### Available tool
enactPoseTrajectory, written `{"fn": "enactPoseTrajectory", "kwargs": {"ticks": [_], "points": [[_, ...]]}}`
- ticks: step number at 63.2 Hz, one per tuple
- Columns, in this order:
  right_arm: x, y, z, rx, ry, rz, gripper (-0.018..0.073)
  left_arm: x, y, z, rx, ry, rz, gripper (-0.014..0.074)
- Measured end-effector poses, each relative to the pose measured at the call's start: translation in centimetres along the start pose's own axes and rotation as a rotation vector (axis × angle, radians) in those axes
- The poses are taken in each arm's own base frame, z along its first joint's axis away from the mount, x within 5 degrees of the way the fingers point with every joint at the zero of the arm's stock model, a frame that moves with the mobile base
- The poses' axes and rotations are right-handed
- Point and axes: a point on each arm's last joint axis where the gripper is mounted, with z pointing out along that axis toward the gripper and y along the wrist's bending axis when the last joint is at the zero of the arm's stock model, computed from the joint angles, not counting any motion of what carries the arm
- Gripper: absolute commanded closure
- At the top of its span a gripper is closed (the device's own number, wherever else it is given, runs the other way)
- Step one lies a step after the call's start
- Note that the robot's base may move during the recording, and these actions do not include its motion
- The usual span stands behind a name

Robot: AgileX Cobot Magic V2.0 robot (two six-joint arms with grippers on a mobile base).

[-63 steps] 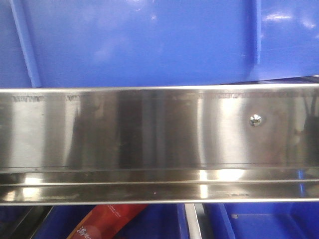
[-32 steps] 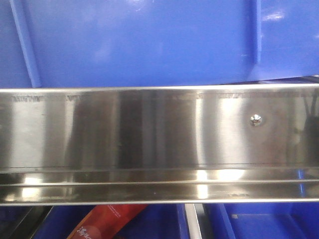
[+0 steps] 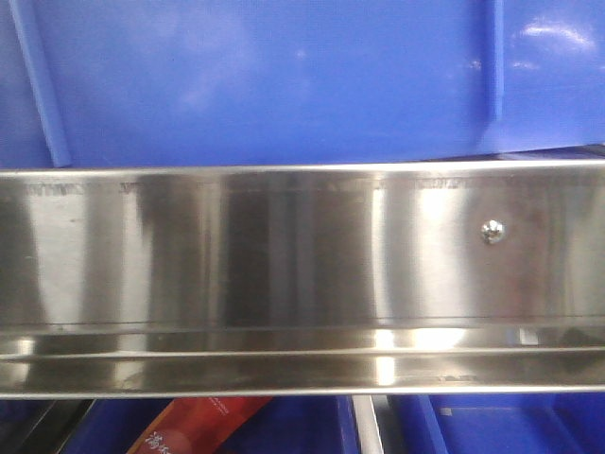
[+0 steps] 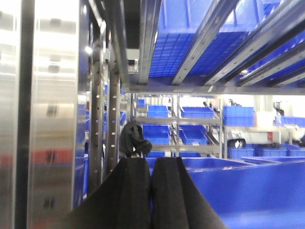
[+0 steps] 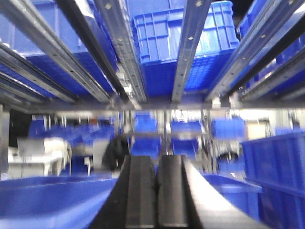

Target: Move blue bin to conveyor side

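The large glossy blue plastic bin [image 3: 284, 76] fills the top of the front view, just above a shiny stainless-steel rail [image 3: 236, 255]. The left fingers [image 4: 133, 191] and right fingers [image 5: 140, 191] are pressed together, holding nothing. No conveyor shows, so progress is unclear.

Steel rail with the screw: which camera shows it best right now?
The front-facing view: the steel rail spans the whole frame, its screw sharp at the right, the blue bin just above. Neither wrist view shows that rail; past the left claw and right claw they show shelving.
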Motion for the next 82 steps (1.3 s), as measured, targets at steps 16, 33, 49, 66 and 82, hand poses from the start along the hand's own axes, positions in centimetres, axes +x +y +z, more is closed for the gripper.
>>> {"fn": "enactPoseTrajectory", "kwargs": {"ticks": [16, 33, 49, 66, 82], "points": [[-5.2, 0.2, 6.4, 0.009, 0.391, 0.004, 0.064, -4.6, 0.0, 5.6, 0.008, 0.327, -0.002, 0.0593], [-6.3, 0.3, 12.9, 0.016, 0.666, 0.005, 0.064, -5.2, 0.0, 11.8, 0.014, 0.635, -0.002, 0.0593], [-4.6, 0.5, 15.7, 0.001, 0.793, 0.035, 0.064, -3.6, -0.2, 15.7, 0.024, 0.741, -0.029, 0.0593], [-3.3, 0.6, 18.7, -0.009, 0.98, 0.048, 0.0627, -2.4, -0.4, 21.2, 0.04, 0.918, -0.051, 0.0593], [-2.9, 1.2, 21.2, -0.033, 1.071, 0.02, 0.0627, -0.2, -0.5, 25.0, 0.049, 1.043, -0.062, 0.0593]]}}
